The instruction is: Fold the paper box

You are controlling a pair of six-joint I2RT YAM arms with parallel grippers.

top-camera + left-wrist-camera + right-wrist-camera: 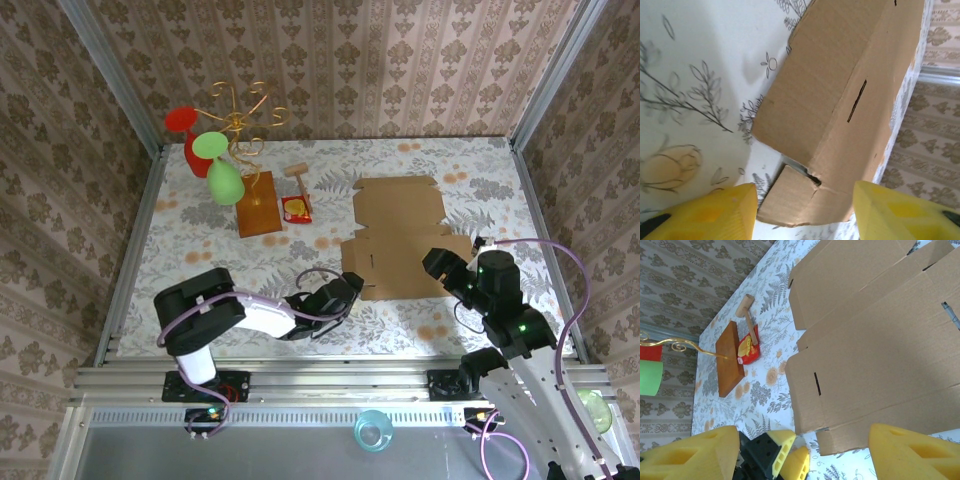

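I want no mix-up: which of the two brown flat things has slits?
The paper box, the larger pale cardboard; the smaller wooden board is darker, without cuts.

The corrugated cardboard paper box is plain brown. The desk is white with grey leaves and orange flowers. The rectangular wooden board is orange-brown, its wire stand gold. The left tool and right tool have yellow fingers.
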